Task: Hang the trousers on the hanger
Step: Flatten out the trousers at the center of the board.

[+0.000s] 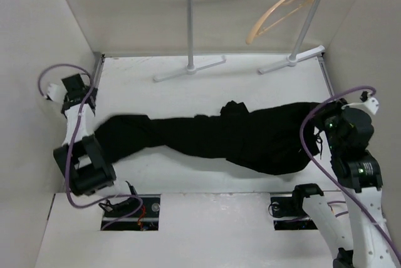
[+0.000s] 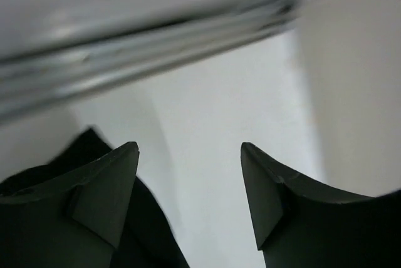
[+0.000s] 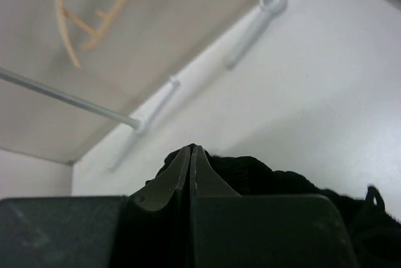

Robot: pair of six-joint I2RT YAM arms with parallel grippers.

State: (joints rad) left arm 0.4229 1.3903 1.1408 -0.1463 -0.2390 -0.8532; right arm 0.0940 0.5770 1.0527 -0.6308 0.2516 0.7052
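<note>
Stretching left to right before me, trousers (image 1: 213,136) lie with their right end held up; left gripper (image 2: 189,150) gapes empty; right gripper (image 3: 190,150), pressed closed, sits nearer hanger (image 1: 270,10).

You have soft, even light on the white desk (image 1: 250,183), with only faint shadows. In your left wrist view the metal strip (image 2: 144,42) is smeared out of focus, and the black trousers (image 1: 207,133) read as a flat dark mass.
</note>
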